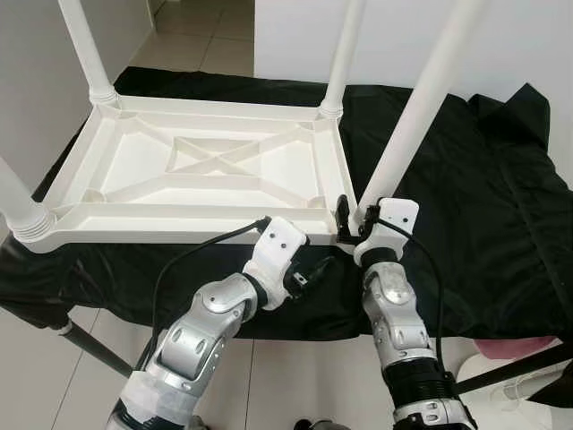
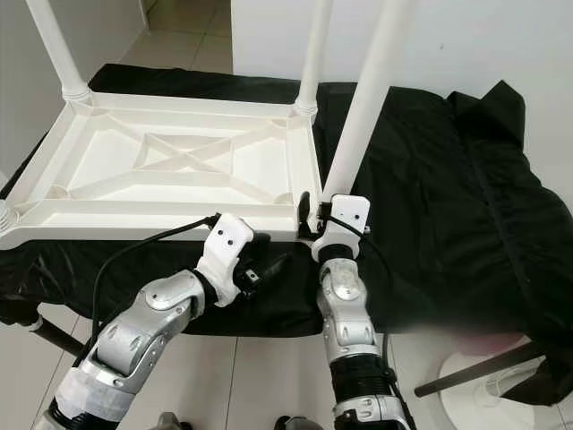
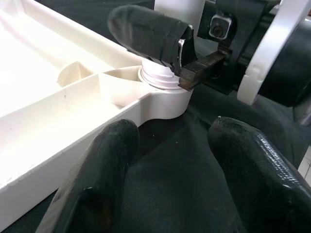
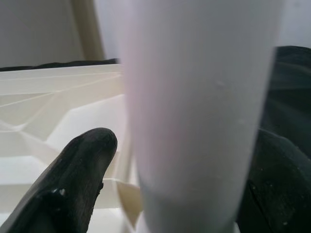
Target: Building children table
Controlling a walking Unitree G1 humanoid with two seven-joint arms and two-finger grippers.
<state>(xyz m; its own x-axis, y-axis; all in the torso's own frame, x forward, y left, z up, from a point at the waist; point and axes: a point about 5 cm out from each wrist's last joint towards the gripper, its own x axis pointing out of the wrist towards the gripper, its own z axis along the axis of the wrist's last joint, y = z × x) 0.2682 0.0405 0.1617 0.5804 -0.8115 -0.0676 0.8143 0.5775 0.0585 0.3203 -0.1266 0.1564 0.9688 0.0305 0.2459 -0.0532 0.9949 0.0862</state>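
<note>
We log the white children's table top [image 1: 206, 170] lying upside down on a surface draped in black cloth [image 1: 466, 179], ribbed underside up. Going left to right: one leg stands in the near-left corner socket [image 1: 31, 224], one in the far-left corner [image 1: 100, 90], one at the far-right corner [image 1: 331, 107] (all three upright as far as we can see). The fourth leg [image 1: 416, 116] rises from the near-right corner socket [image 3: 163, 80], leaning to the right.

The left claw [image 1: 309, 273] hangs just off the table's near edge with its fingers apart, holding nothing, above the cloth. The right claw [image 1: 351, 219] is open around the base of the fourth leg at the socket; the right wrist view has the leg between both fingers [image 4: 77, 170].

Judgement: the fourth leg is being seated, the last of four.

Risks: the lean suggests the leg is not square in its socket, so turning or pushing may jam it or cross its thread. The top rests on loose cloth and the left claw is not bracing it, so force at the corner could slide or pivot the whole top.
</note>
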